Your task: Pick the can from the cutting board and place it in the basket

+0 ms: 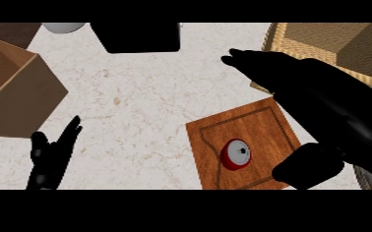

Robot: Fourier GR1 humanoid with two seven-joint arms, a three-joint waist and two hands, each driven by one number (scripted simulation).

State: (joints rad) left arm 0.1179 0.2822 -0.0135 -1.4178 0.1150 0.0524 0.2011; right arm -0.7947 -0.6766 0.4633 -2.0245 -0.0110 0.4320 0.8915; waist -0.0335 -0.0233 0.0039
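Note:
A red can (236,154) with a grey lid stands upright on the wooden cutting board (218,137) at the lower right. My right hand (291,78) hangs above the board's far right side, fingers stretched toward the upper left, open and holding nothing; its thumb (309,166) shows just right of the can. The woven basket (305,42) sits at the top right, partly hidden by this hand. My left hand (51,155) rests open at the lower left, fingers up.
A brown box (25,96) stands at the left edge. A black object (138,37) and a grey round thing (64,27) sit along the counter's far side. Marbled counter (138,108) lies between them.

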